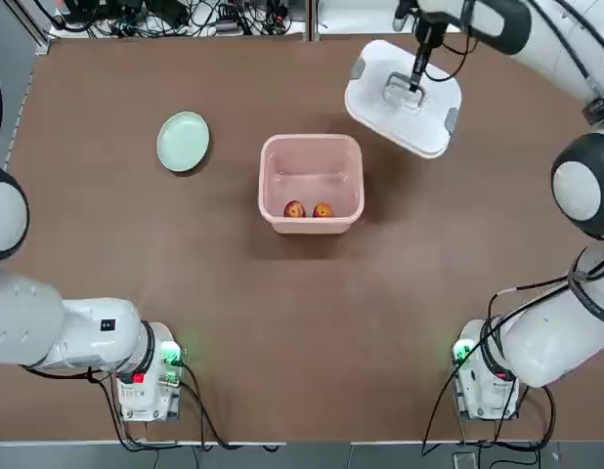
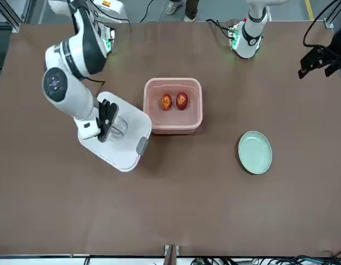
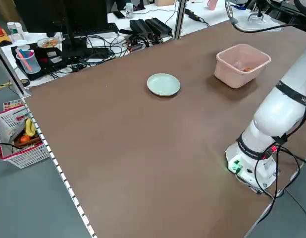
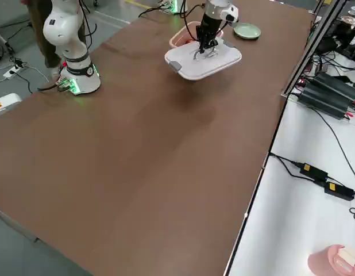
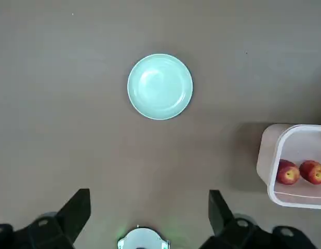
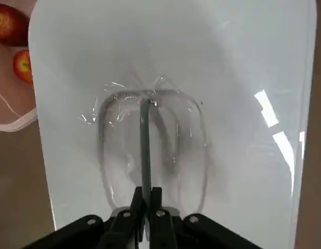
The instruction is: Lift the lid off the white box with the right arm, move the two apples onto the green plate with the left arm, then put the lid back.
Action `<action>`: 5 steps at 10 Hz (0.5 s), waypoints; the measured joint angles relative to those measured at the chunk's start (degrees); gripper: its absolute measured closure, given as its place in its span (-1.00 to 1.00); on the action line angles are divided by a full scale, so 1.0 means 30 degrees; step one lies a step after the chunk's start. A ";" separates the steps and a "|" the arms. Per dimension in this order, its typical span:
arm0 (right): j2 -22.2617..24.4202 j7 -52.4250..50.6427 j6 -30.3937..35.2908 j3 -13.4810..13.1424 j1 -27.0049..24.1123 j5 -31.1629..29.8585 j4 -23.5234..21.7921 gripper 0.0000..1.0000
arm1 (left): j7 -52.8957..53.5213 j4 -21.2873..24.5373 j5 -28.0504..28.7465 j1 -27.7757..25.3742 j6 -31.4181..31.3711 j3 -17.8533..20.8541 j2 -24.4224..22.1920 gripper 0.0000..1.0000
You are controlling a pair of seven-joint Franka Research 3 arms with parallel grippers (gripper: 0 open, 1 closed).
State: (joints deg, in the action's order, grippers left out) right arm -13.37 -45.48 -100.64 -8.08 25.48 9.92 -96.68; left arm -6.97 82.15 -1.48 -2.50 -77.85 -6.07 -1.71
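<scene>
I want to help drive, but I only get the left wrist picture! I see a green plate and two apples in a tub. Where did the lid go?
Observer: The right gripper holds the lid by its handle, beyond the white box, off to one side.
Operator: Is it on the table?
Observer: No, it's held up above the table.
Operator: Is my gripper near the apples?
Observer: No. The left gripper hangs open, apart from the apples, out past the green plate.

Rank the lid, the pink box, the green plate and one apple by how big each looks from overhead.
1. The lid, held up by the right gripper; nearer the camera, so its lead over the box is unsure.
2. The pink box.
3. The green plate.
4. An apple.
</scene>
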 joint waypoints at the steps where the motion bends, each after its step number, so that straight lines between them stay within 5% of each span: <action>1: -0.0005 -0.0033 0.0344 0.0006 -0.0357 0.0523 -0.0019 0.86 | -0.0029 0.0001 -0.0034 0.0044 0.0020 -0.0081 0.0000 -1.00; 5: -0.0020 -0.0481 0.1047 0.0068 -0.0777 0.1194 -0.0094 0.86 | -0.2679 0.0011 -0.1042 0.0180 -0.0033 -0.2423 0.0006 -0.99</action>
State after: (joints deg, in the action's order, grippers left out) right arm -13.43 -46.92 -97.50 -7.88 23.15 13.50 -96.96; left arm -15.00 82.19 -4.60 -1.96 -77.95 -13.34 -1.69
